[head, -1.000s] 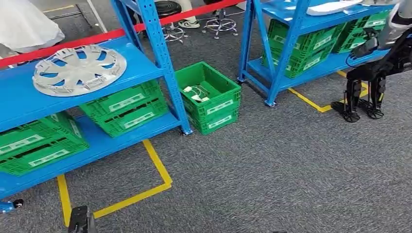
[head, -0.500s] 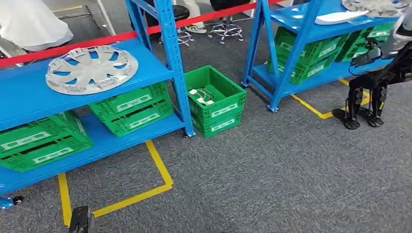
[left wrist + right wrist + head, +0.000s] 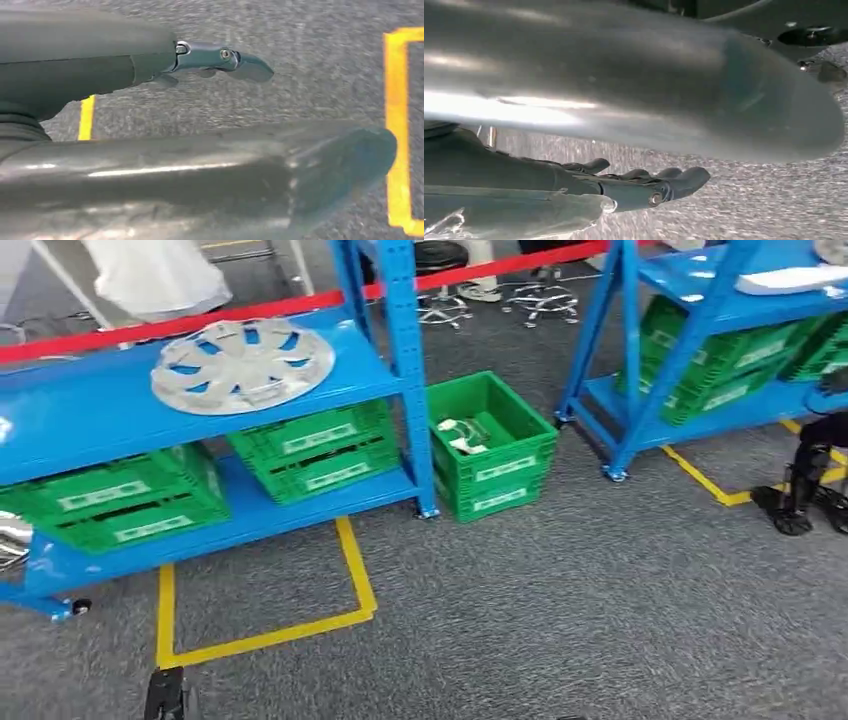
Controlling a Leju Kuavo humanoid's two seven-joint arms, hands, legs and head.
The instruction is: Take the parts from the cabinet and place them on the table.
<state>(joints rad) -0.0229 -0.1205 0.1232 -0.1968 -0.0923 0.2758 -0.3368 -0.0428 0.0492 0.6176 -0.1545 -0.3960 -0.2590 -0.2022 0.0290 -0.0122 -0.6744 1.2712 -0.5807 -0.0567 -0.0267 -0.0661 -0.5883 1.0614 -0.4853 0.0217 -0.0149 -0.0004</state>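
A silver hubcap [image 3: 243,364] lies flat on the upper shelf of the blue cabinet [image 3: 90,415] at the left. Under it, green crates [image 3: 312,452] fill the lower shelf. A green crate [image 3: 492,445] on the floor beside the cabinet's post holds small white parts [image 3: 460,435]. A second blue cabinet [image 3: 700,310] at the right carries a white part [image 3: 795,280] and more green crates. My left hand [image 3: 220,57] hangs over the grey carpet, fingers straight, holding nothing. My right hand [image 3: 659,185] also hangs over the carpet, fingers out and slightly bent, with nothing in it.
Yellow tape [image 3: 262,635] marks a box on the carpet before the left cabinet. Another robot's dark legs [image 3: 815,480] stand at the right edge. A red barrier [image 3: 200,318], stools [image 3: 440,280] and a person in white [image 3: 155,275] are behind the cabinets.
The whole head picture has slid rightward, so the camera has turned left. Both cabinets and the floor crate sit further right, and the other robot is nearly out of frame.
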